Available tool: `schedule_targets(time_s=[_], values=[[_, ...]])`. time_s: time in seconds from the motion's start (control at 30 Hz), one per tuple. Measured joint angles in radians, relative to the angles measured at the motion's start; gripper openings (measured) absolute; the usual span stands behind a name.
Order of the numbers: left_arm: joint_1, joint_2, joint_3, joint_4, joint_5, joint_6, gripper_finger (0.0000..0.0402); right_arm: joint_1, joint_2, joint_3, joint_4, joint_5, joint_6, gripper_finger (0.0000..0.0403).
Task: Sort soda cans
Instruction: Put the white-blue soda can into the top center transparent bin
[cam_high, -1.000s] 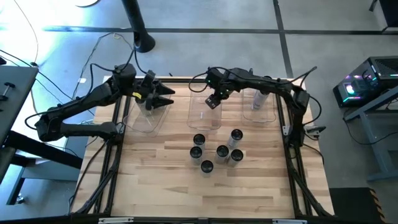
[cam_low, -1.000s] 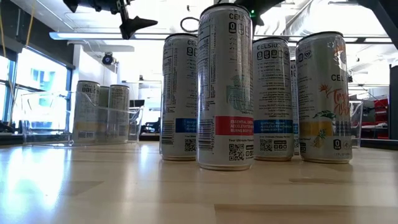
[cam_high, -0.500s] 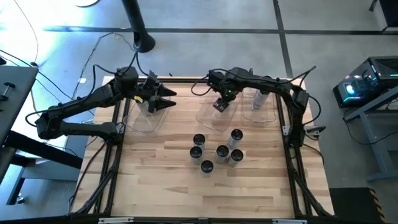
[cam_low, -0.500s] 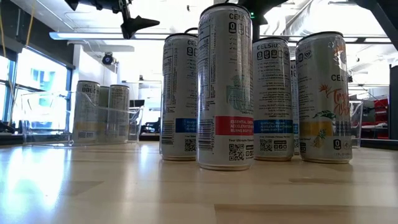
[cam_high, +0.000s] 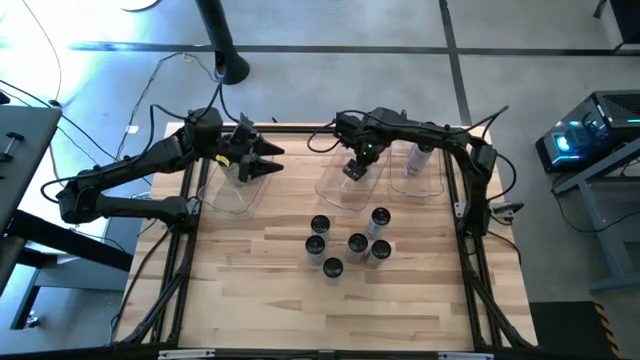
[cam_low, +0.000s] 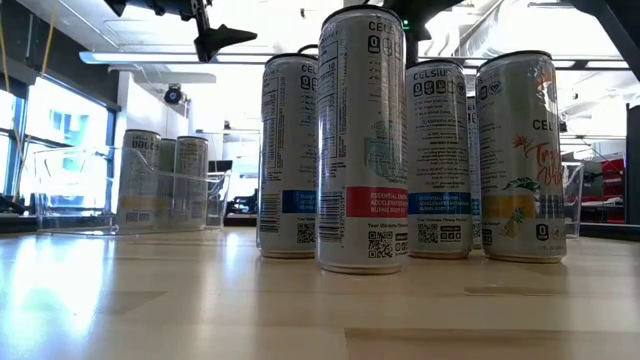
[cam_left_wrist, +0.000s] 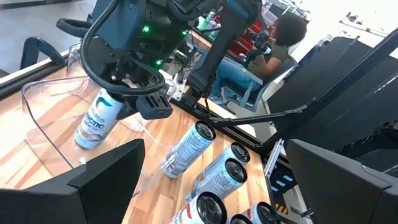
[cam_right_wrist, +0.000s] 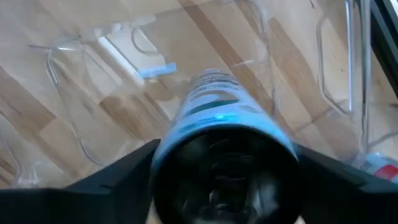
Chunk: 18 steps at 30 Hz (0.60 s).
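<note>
Six soda cans (cam_high: 357, 243) stand upright in a cluster at mid-table and fill the low view (cam_low: 360, 140). Three clear bins sit along the far edge: left (cam_high: 235, 195), middle (cam_high: 335, 190), right (cam_high: 430, 185). My right gripper (cam_high: 355, 166) is opening around one more can (cam_left_wrist: 98, 121) inside the middle bin. My left gripper (cam_high: 262, 158) hovers open above the left bin, which holds upright cans (cam_low: 160, 180). Its fingers (cam_left_wrist: 211, 186) stand wide apart and touch nothing. A can (cam_high: 415, 158) stands upright in the right bin. My right gripper is letting go of the can's top end (cam_left_wrist: 115, 99), its two fingers (cam_right_wrist: 118, 180) opening, one on either side. The fingers come from above, pointing down. The can is upright, its lower end (cam_left_wrist: 87, 140) low in the middle bin. Whether it rests on the bin floor I cannot tell.
The bins' thin clear walls stand close around my right gripper. The near half of the wooden table (cam_high: 330, 310) holds nothing but bare boards. A dark frame rail (cam_high: 470, 250) runs along the table's right side. A person (cam_left_wrist: 280, 37) sits beyond the table.
My right gripper has carried its can a little toward the table's right and near edge, shifting and turning the middle bin with it, then stayed still. The standing cans have not moved.
</note>
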Motion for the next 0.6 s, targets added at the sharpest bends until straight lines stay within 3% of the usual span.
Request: schedule_targets(time_s=[0.13, 0.47, 0.6], values=[[0.000, 0.000, 0.000, 0.000, 0.001, 0.002, 0.0385, -0.008, -0.002, 0.000, -0.018, -0.024, 0.011, 0.0348], [0.000, 0.000, 0.000, 0.000, 0.013, 0.009, 0.0385, -0.054, -0.013, 0.000, -0.045, -0.038, 0.011, 0.0358], [0.000, 0.000, 0.000, 0.000, 0.018, 0.009, 0.0385, -0.055, -0.048, 0.000, -0.050, 0.017, 0.012, 0.0359]])
